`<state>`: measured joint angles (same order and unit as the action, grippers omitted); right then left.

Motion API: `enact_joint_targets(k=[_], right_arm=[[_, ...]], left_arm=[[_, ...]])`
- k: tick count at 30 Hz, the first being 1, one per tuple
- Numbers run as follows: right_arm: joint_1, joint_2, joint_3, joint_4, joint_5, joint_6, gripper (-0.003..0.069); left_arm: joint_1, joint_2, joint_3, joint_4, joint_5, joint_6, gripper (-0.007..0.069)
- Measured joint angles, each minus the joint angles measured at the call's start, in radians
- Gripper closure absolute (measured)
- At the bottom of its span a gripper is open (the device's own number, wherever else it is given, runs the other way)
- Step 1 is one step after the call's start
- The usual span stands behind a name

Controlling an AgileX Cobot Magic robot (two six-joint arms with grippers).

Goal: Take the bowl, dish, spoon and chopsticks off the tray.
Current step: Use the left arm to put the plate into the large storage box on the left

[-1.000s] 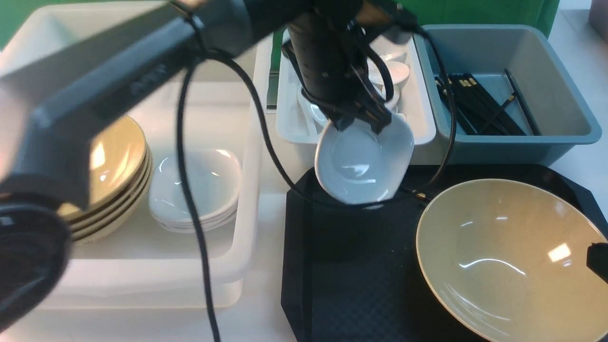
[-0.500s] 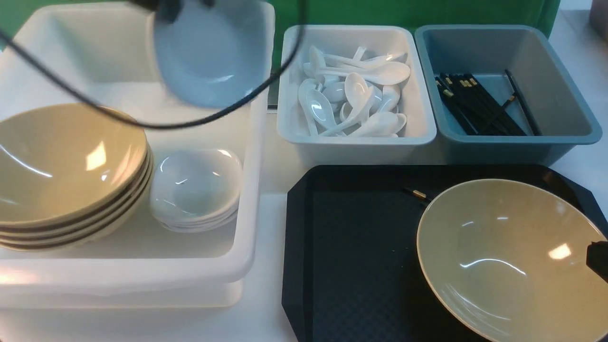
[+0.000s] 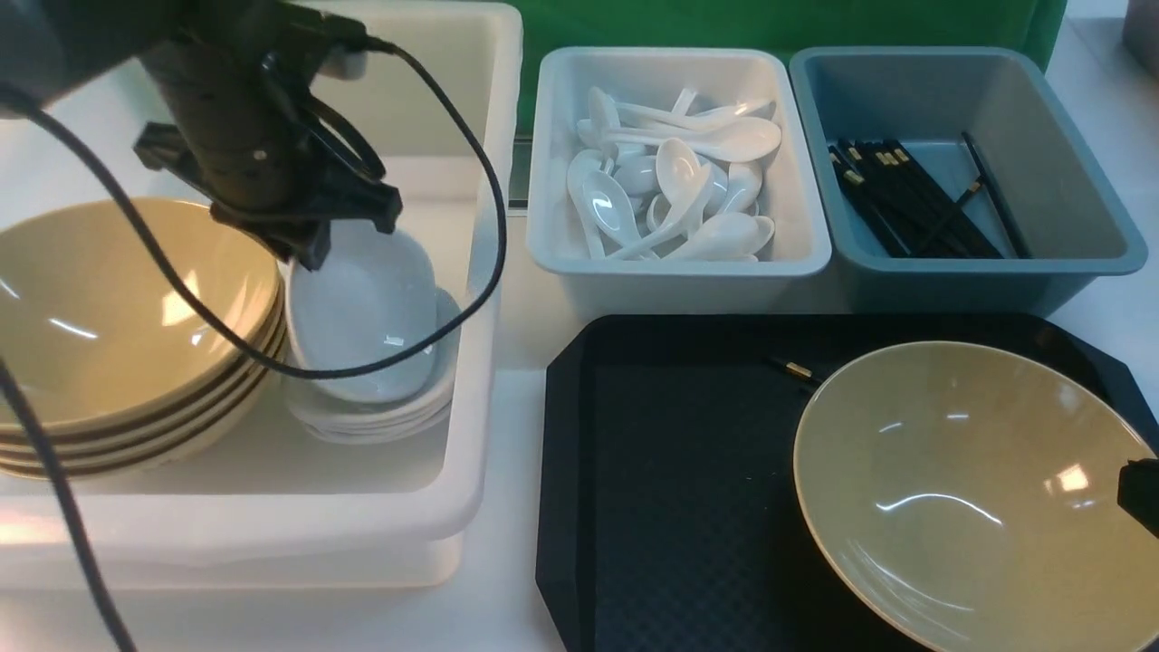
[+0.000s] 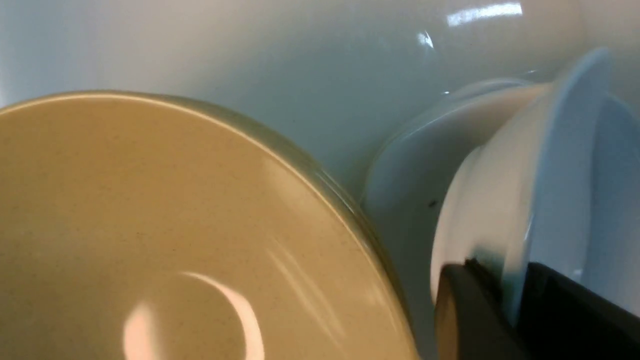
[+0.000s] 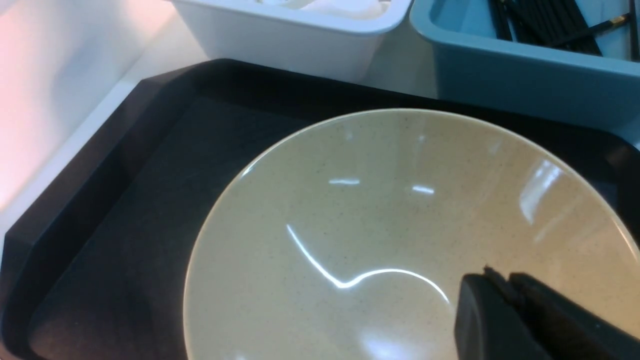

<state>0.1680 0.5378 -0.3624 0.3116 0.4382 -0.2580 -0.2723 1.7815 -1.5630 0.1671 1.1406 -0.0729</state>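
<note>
Two of the four pieces are left on the tray [image 3: 670, 507], by the look of it.

From the front: holds the dish [image 3: 367, 308] by its far rim in the left gripper [image 3: 349, 231], tilted, low over the stack of white dishes [image 3: 380, 412] inside the white tub [image 3: 471, 435], beside the stacked bowls [image 3: 118, 326]. Finds the bowl [image 3: 969, 489] on the tray's right half, with the chopsticks [image 3: 792, 369] poking a gold-banded tip from under its far-left rim, long axis running in beneath the bowl. Puts the right gripper [image 3: 1141, 493] at the bowl's right rim, clearly the nearer arm. No spoon in sight on the tray.

From the left wrist: pinches the dish [image 4: 565, 165] edge-on, fingers [image 4: 465, 320] clenched on its rim, just beside the top tan bowl.

From the right wrist: hangs over the bowl's inner slope, jaws drawn close together; cannot tell whether on the rim or on nothing. Likely calls for setting the dish down, then lifting the bowl to bare the chopsticks.
</note>
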Motion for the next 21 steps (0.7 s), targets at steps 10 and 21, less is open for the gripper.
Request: enact_joint_targets(k=[10, 21], right_arm=[[0.000, 0.000, 0.008, 0.000, -0.013, 0.000, 0.0579], [0.000, 0.000, 0.044, 0.000, -0.063, 0.000, 0.0561]], left_arm=[[0.000, -0.017, 0.000, -0.003, -0.022, 0.016, 0.0264], [0.000, -0.116, -0.001, 0.022, -0.156, 0.030, 0.0553]])
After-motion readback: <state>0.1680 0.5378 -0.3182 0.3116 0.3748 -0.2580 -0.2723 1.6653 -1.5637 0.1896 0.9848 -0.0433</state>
